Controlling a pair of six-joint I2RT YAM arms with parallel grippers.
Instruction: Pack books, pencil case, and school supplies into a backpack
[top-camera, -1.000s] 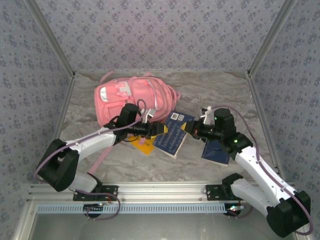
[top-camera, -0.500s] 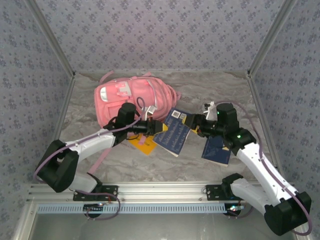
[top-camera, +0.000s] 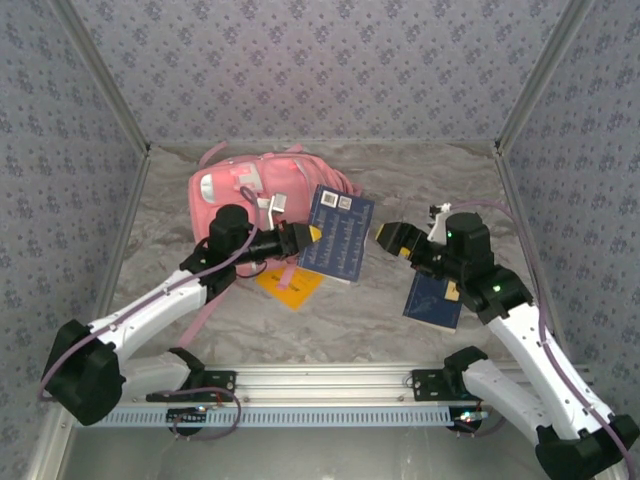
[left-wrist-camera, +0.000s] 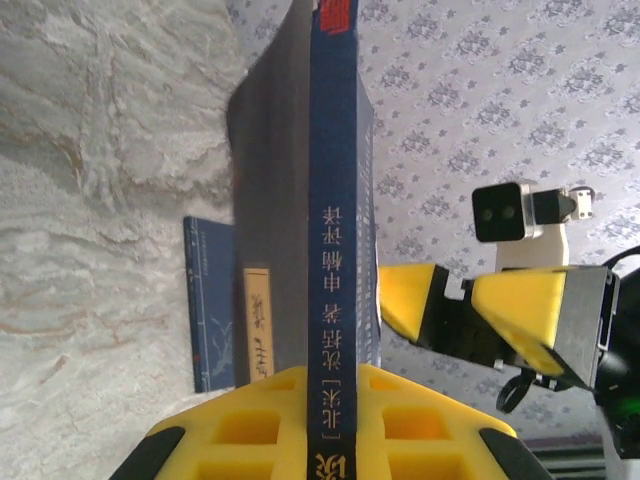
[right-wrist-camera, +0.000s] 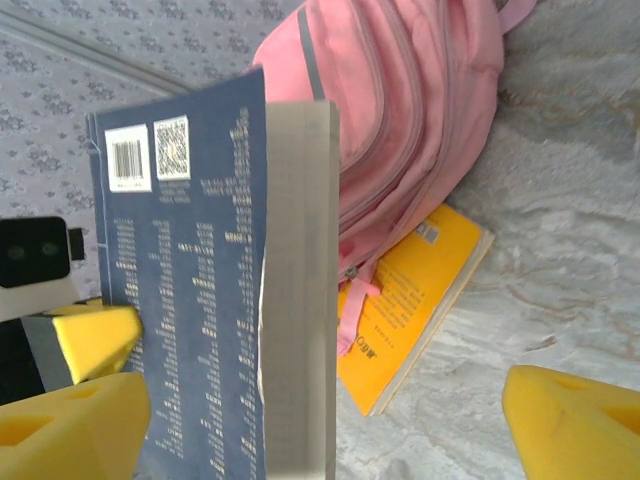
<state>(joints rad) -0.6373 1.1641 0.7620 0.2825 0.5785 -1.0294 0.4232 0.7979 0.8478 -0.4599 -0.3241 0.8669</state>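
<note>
My left gripper (top-camera: 303, 237) is shut on the edge of a dark navy book (top-camera: 338, 233) and holds it off the table, just right of the pink backpack (top-camera: 258, 192). In the left wrist view the book's spine (left-wrist-camera: 335, 230) runs up between my yellow pads (left-wrist-camera: 250, 425). My right gripper (top-camera: 393, 238) stands open a little to the right of that book, apart from it; the book's page edge (right-wrist-camera: 297, 300) faces it. A yellow-orange book (top-camera: 290, 286) lies flat by the backpack. Another navy book (top-camera: 432, 300) lies under my right arm. The pencil case and school supplies are out of view.
The backpack lies at the back left of the marble table (top-camera: 420, 180), a pink strap (top-camera: 205, 310) trailing toward the front. Patterned walls (top-camera: 320, 60) close in the back and both sides. A metal rail (top-camera: 320, 385) runs along the near edge.
My right gripper has opened, let go of the navy book and drawn back to the right. My left gripper shut on the book and raised it toward the backpack.
</note>
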